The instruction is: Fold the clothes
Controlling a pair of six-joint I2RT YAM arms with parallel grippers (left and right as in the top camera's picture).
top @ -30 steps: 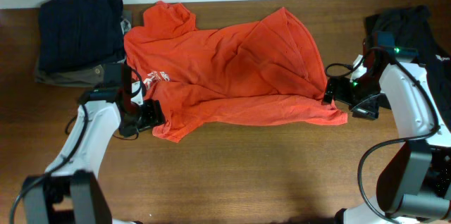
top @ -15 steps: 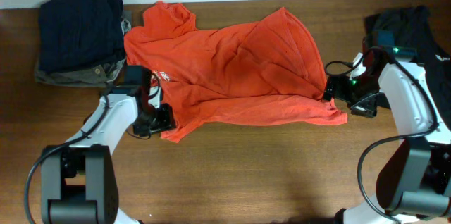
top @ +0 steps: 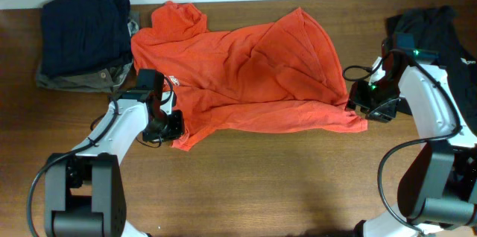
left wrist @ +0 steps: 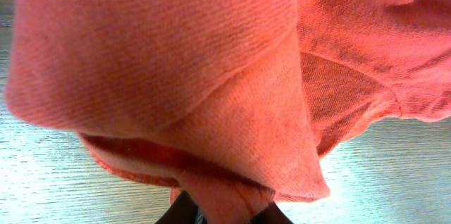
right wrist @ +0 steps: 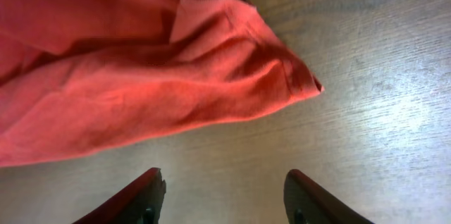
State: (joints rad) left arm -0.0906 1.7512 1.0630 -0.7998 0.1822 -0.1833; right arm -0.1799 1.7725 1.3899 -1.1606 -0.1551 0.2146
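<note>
Orange-red T-shirt lies rumpled across the back middle of the bench, with its white lettering near the left end. Left hand is at the shirt's front left corner, and the wrist view shows a fold of the cloth pinched between its jaws. Right hand is at the front right corner, its fingers spread apart with nothing between them and the hem corner just ahead on the wood. A navy folded stack lies back left and a black garment back right.
</note>
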